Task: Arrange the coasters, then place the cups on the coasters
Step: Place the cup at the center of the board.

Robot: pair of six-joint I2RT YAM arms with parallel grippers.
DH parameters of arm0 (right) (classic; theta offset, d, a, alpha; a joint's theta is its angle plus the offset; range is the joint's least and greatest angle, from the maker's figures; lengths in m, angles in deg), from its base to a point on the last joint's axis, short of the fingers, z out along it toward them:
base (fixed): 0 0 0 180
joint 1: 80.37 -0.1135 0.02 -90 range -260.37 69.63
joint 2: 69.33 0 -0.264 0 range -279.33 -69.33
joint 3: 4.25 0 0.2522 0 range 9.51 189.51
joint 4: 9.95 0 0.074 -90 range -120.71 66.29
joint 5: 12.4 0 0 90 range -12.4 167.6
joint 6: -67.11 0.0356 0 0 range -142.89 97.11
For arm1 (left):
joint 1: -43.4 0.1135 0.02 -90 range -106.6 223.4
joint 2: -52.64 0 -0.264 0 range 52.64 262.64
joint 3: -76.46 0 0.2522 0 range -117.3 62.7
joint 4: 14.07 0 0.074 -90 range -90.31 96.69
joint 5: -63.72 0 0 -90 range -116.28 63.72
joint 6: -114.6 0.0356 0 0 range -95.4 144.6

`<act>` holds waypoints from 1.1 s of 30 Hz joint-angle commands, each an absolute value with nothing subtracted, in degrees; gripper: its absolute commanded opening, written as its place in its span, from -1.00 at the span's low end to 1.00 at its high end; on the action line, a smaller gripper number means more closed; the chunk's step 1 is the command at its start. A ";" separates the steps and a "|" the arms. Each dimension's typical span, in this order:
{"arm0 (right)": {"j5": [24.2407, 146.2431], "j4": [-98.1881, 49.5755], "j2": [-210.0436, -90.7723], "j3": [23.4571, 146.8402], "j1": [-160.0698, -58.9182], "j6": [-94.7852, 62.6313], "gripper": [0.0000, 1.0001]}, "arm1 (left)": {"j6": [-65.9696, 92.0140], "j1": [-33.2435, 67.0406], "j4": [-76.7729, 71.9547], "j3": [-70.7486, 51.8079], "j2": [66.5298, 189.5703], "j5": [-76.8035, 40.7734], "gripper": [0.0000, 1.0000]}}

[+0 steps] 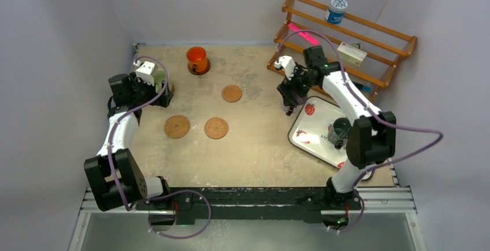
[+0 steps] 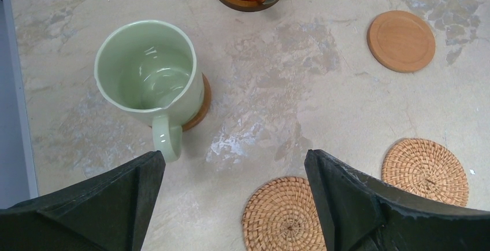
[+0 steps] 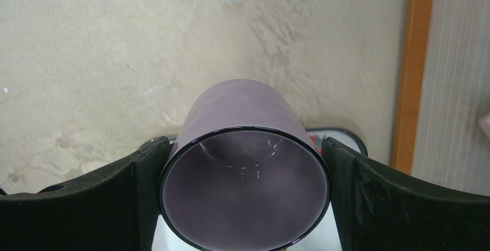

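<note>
A pale green cup (image 2: 147, 72) stands on a wooden coaster (image 2: 199, 109) at the table's left. My left gripper (image 2: 234, 164) hovers open and empty just beside it (image 1: 153, 92). An orange cup (image 1: 197, 59) sits on a dark rimmed coaster (image 1: 200, 69) at the back. Three coasters lie bare: a smooth wooden one (image 1: 231, 93) and two woven ones (image 1: 177, 126) (image 1: 216, 128). My right gripper (image 3: 244, 147) is closed around a purple-grey cup (image 3: 242, 205), both pads against its rim, by the back left corner of the tray (image 1: 289, 103).
The white strawberry-print tray (image 1: 318, 121) lies at the right with a dark cup (image 1: 340, 130) on it, partly behind my right arm. A wooden rack (image 1: 378, 45) at the back right carries a blue-and-white tub (image 1: 336, 10) and a small box (image 1: 352, 53).
</note>
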State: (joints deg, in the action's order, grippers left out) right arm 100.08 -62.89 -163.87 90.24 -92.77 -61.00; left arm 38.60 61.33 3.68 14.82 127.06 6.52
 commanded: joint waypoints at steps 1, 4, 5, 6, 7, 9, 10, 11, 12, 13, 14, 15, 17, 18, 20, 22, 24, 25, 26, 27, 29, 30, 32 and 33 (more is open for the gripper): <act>97.49 -59.16 -168.43 98.20 -97.80 -58.61 0.19 | 38.11 61.53 1.54 15.39 126.75 7.03 1.00; 96.99 -58.96 -173.31 101.45 -100.24 -58.26 0.19 | 38.15 61.51 1.30 15.82 126.65 7.01 1.00; 96.64 -58.73 -174.73 102.17 -100.88 -58.15 0.20 | 38.29 61.50 1.21 15.97 126.65 7.01 1.00; 96.15 -58.62 -176.21 102.82 -101.60 -58.14 0.20 | 38.30 61.55 1.19 16.09 126.65 6.99 1.00; 95.61 -58.56 -177.42 103.21 -102.27 -58.14 0.19 | 38.30 61.53 1.11 16.17 126.72 6.98 1.00; 94.79 -58.25 -179.32 103.52 -103.40 -58.01 0.20 | 38.28 61.50 0.94 16.26 126.88 7.16 1.00; 94.36 -57.77 -179.72 103.29 -103.90 -57.86 0.20 | 38.24 61.55 0.86 16.24 126.98 7.20 1.00; 93.95 -57.13 -179.99 102.78 -104.36 -57.59 0.21 | 38.18 61.51 0.84 16.21 127.10 7.42 1.00; 93.67 -56.47 -180.03 102.17 -104.62 -57.47 0.22 | 38.16 61.50 0.77 16.19 127.24 7.54 1.00; 93.33 -55.94 -180.29 101.69 -104.84 -57.49 0.23 | 38.17 61.50 0.74 16.20 127.34 7.64 1.00; 92.95 -55.75 -180.54 101.49 -105.08 -57.39 0.24 | 38.14 61.50 0.70 16.20 127.43 7.72 1.00; 92.76 -55.79 -180.85 101.38 -105.21 -57.35 0.25 | 38.09 61.50 0.68 16.20 127.51 7.74 1.00; 92.48 -55.60 -181.28 101.20 -105.39 -57.39 0.27 | 38.10 61.50 0.60 16.25 127.61 7.90 1.00; 92.46 -55.50 -181.37 101.04 -105.48 -57.36 0.30 | 38.09 61.50 0.63 16.29 127.68 7.91 1.00; 92.17 -55.32 -181.55 100.56 -105.80 -57.34 0.38 | 38.15 61.53 0.73 16.33 127.66 7.91 1.00; 91.67 -54.94 -181.39 99.97 -106.13 -57.29 0.57 | 38.19 61.51 0.72 16.45 127.62 7.98 1.00; 90.70 -54.22 -181.18 99.32 -106.56 -56.66 0.78 | 38.21 61.50 0.66 16.46 127.61 8.07 1.00; 89.98 -53.69 -180.79 98.92 -106.82 -56.03 0.93 | 38.17 61.46 0.66 16.44 127.61 8.17 1.00; 89.00 -53.13 -180.52 98.56 -107.06 -55.28 0.97 | 38.15 61.50 0.64 16.54 127.61 8.22 1.00; 88.08 -52.59 -180.18 98.41 -107.23 -54.44 0.98 | 38.14 61.50 0.66 16.54 127.66 8.26 1.00; 86.27 -51.72 -179.66 98.58 -107.35 -52.39 0.98 | 38.07 61.50 0.66 16.55 127.70 8.26 1.00; 85.29 -51.43 -179.49 98.74 -107.36 -51.33 0.98 | 38.13 61.50 0.66 16.54 127.77 8.26 1.00; 83.98 -51.53 -179.25 99.49 -107.47 -49.98 0.98 | 38.13 61.50 0.57 16.51 127.91 8.24 1.00; 83.88 -51.75 -179.12 99.78 -107.47 -49.65 0.98 | 38.10 61.51 0.56 16.55 127.96 8.20 1.00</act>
State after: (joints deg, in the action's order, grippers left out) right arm 87.71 -53.69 -182.40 98.83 -107.39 -53.50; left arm 38.60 61.33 3.16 16.24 127.65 6.56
